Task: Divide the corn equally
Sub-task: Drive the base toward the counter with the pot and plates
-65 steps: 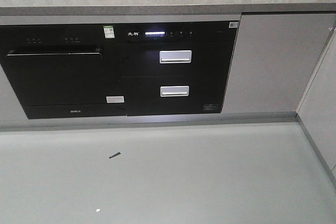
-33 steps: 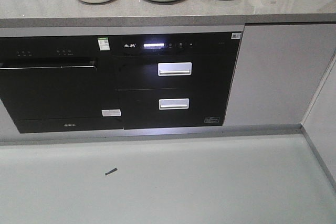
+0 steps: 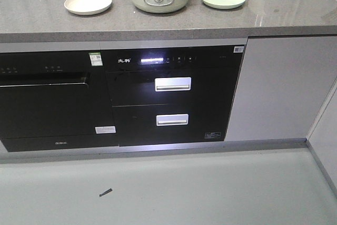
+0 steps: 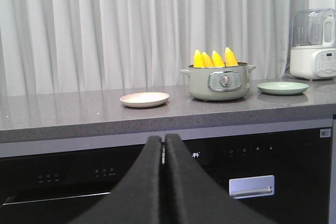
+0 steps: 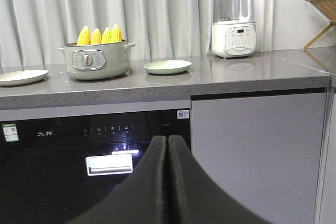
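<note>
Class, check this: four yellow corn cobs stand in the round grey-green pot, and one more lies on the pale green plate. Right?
Not quite: the pale green plate is empty, as the left wrist view shows. Four yellow corn cobs do stand in the round grey-green pot.

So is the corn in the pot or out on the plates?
In the pot: four cobs stand upright above its rim. Pink plate and green plate are empty.
</note>
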You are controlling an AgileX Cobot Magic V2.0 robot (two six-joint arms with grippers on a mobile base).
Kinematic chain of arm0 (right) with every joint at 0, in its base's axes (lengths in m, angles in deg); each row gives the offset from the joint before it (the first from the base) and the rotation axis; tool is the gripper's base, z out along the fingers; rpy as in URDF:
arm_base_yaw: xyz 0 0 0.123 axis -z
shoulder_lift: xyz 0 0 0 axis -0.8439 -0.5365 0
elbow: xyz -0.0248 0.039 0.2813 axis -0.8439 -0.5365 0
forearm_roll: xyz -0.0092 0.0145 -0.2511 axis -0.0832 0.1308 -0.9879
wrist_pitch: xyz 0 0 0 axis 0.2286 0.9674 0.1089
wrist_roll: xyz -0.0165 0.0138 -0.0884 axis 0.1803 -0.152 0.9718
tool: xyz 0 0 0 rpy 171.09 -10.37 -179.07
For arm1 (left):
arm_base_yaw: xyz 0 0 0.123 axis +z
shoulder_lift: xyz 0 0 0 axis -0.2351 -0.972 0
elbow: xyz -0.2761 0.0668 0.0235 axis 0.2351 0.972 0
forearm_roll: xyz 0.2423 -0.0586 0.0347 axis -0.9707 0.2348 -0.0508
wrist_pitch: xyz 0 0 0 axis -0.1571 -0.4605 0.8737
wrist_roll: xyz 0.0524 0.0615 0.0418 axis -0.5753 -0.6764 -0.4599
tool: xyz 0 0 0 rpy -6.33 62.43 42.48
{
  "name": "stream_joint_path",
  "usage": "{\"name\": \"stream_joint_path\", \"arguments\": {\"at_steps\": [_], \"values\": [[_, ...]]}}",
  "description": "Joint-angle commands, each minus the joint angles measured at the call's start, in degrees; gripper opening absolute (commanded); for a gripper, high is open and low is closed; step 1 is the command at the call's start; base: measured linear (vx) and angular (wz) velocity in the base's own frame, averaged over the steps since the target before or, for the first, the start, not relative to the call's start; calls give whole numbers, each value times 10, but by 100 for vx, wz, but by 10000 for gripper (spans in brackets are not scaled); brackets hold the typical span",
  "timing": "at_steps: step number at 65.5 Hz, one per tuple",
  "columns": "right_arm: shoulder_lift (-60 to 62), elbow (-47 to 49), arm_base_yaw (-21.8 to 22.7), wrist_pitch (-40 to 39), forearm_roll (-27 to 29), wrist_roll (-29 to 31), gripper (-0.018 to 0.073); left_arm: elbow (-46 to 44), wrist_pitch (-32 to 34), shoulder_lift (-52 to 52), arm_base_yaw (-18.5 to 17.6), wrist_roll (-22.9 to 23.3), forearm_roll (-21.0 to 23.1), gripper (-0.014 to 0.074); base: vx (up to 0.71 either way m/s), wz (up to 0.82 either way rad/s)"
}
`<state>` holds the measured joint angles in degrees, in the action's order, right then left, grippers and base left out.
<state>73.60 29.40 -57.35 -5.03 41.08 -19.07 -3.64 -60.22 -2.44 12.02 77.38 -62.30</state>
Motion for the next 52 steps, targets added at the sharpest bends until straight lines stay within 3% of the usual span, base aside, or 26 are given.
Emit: {"name": "stream_joint_path", "arguments": {"at_steps": [1, 52], "values": [[2, -5, 3, -43, -3, 0, -11, 8, 44, 10, 0, 1, 6, -6, 19, -5], [2, -5, 3, -43, -2, 0, -11, 8, 44, 10, 0, 1, 6, -6, 19, -2]]}}
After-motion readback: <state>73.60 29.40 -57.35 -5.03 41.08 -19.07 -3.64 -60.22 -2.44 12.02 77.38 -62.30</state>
